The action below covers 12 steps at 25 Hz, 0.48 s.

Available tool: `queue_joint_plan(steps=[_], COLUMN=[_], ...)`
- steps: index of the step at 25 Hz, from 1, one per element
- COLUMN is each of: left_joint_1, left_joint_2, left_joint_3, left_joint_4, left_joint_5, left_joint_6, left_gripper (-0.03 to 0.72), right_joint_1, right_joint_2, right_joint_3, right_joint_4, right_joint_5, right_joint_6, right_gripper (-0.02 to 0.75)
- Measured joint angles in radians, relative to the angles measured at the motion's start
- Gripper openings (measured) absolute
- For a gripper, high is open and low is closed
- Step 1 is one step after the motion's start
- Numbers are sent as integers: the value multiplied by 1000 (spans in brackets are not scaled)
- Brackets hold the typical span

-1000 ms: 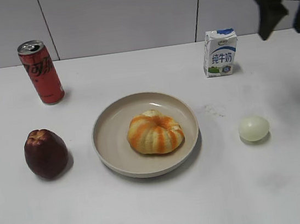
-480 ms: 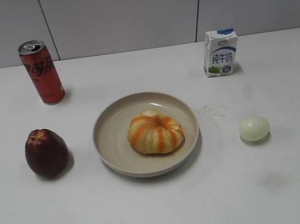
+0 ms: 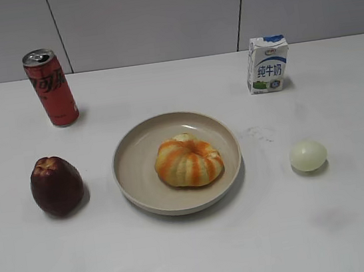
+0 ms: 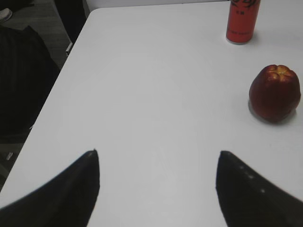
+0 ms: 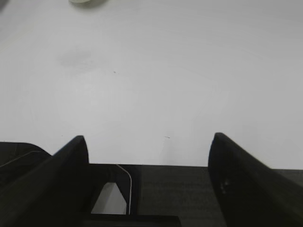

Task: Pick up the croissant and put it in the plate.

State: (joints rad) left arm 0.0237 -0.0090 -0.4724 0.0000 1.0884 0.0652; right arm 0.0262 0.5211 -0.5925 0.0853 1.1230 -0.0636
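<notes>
The croissant [image 3: 189,161], a ridged orange and cream-yellow pastry, lies inside the beige plate [image 3: 134,162] at the middle of the table in the exterior view. Neither gripper shows in the exterior view. My left gripper [image 4: 157,153] is open and empty over bare white table at the left side, apart from everything. My right gripper [image 5: 149,137] is open and empty, back at the table's edge. The croissant and the plate are out of both wrist views.
A red soda can [image 3: 51,87] stands back left and also shows in the left wrist view [image 4: 242,21]. A dark red fruit [image 3: 56,186] sits left of the plate, also in the left wrist view [image 4: 275,93]. A milk carton [image 3: 267,64] stands back right. A pale egg-like ball [image 3: 307,156] lies right of the plate.
The right arm, seen at the upper right one second ago, has left the exterior view. The croissant and the plate have not moved.
</notes>
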Motion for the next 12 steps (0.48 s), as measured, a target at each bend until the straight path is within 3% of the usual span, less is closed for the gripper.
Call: queue_joint_plan(steps=[12], left_joint_1=[0], left_joint_2=[0], left_joint_3=[0], left_joint_4=[0], left_joint_5=[0], left_joint_6=[0], left_gripper=[584], right_joint_1=[0], right_joint_2=[-399], right_joint_3=[95], right_joint_4=[15], right_joint_5=[-76], right_joint_6=[1], right_gripper=[590])
